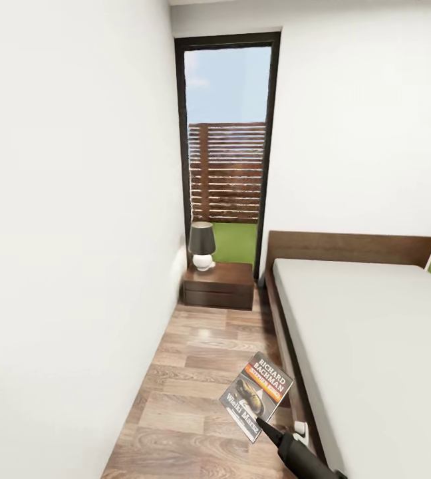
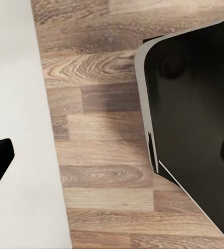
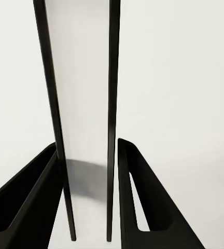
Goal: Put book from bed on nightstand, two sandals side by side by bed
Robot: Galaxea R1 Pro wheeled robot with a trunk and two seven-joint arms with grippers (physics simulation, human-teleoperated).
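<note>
1. The bedroom is a narrow white-walled space with a wood-plank floor [image 1: 195, 372] and a tall black-framed window [image 1: 227, 146] at the far end, showing a slatted fence and grass.
2. The bed [image 1: 375, 346] fills the right side, its long axis running away from the camera toward the dark headboard against the far wall. Its near end and right side are cut off by the frame edge.
3. The nightstand [image 1: 219, 285] sits at the far end of the aisle, between the left wall and the bed's head, with a dark-shaded lamp [image 1: 202, 246] on top.
4. The book [image 1: 257, 395] is held in the air above the aisle floor, just beside the bed's edge. Its cover faces the camera, tilted, the "Richard Bachman" end pointing up and to the right.
5. The right gripper [image 1: 263, 423] is clamped on the book's lower corner; the right wrist view shows the book edge-on between the two dark fingers [image 3: 138, 202].
6. The left gripper's [image 2: 112, 155] black fingertips sit far apart, jaws open, above floor; the dark curved shape beside them is hard to identify.
</note>
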